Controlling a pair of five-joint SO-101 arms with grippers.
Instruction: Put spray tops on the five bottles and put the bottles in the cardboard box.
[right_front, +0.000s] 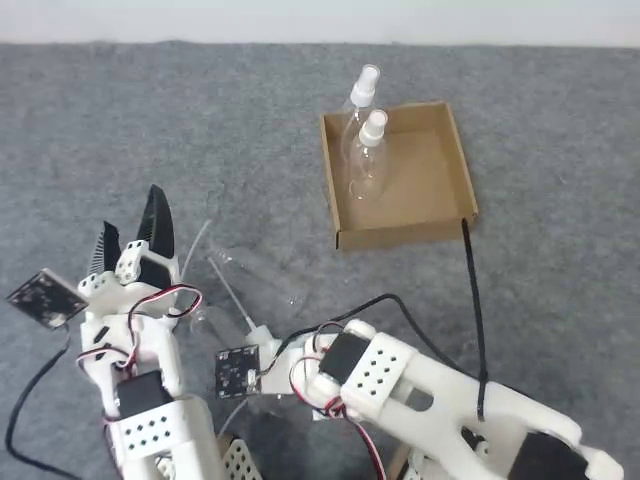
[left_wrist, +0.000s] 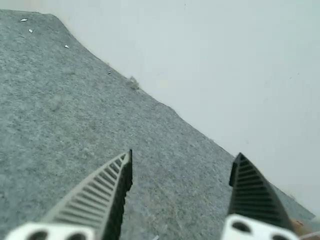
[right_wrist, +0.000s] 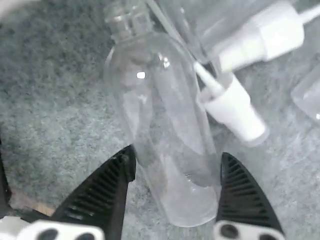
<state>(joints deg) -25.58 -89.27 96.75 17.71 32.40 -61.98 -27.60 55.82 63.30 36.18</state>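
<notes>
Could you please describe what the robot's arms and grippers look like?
Both the left arm and right arm are white plastic with perforated housings and looping red, black and white wires. The left gripper and right gripper have black, ribbed fingers tapering to points on white mounts.

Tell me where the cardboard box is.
In the high view, the cardboard box sits on the grey mat at the far side, right of centre, holding two capped bottles.
</notes>
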